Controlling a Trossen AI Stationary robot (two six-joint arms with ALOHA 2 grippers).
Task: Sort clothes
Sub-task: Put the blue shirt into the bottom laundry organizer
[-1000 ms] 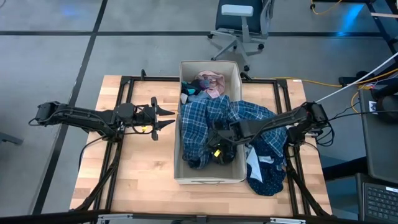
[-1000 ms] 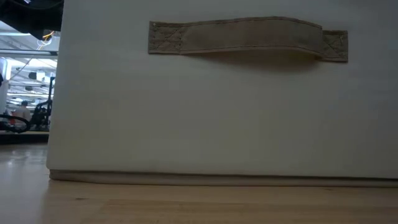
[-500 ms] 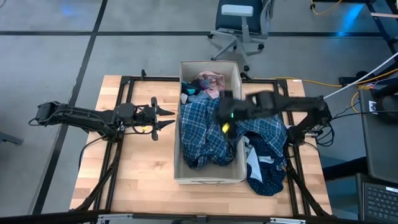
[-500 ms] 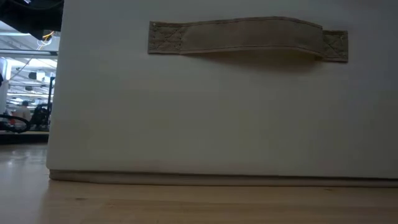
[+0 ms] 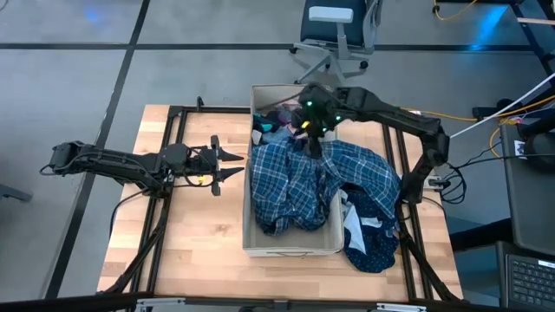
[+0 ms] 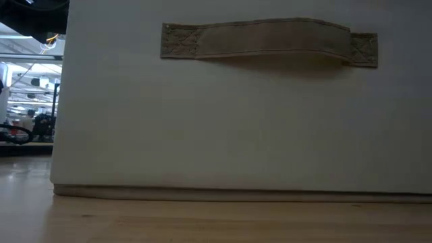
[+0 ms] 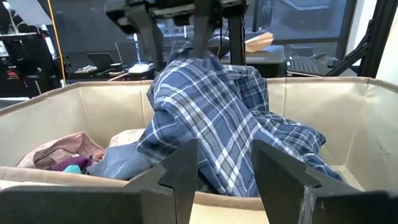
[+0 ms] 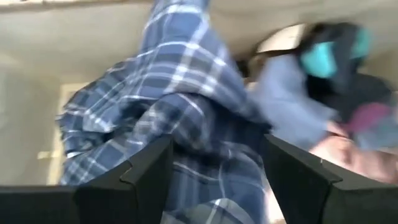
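Right gripper above bin's 12 o'clock end, fingers apart, gripping nothing. Plaid shirt heaped in bin, spilling toward 3 o'clock. Left gripper at 9 o'clock, fingers apart, empty.

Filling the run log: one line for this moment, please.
right gripper: open, above bin's far end | plaid shirt: in bin | left gripper: open, beside bin

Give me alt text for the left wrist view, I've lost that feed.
A blue-white plaid shirt lies heaped in the beige fabric bin and over its far rim, the right end effector above it. A pink garment lies low in the bin, and the left end effector's open fingers frame the foreground.
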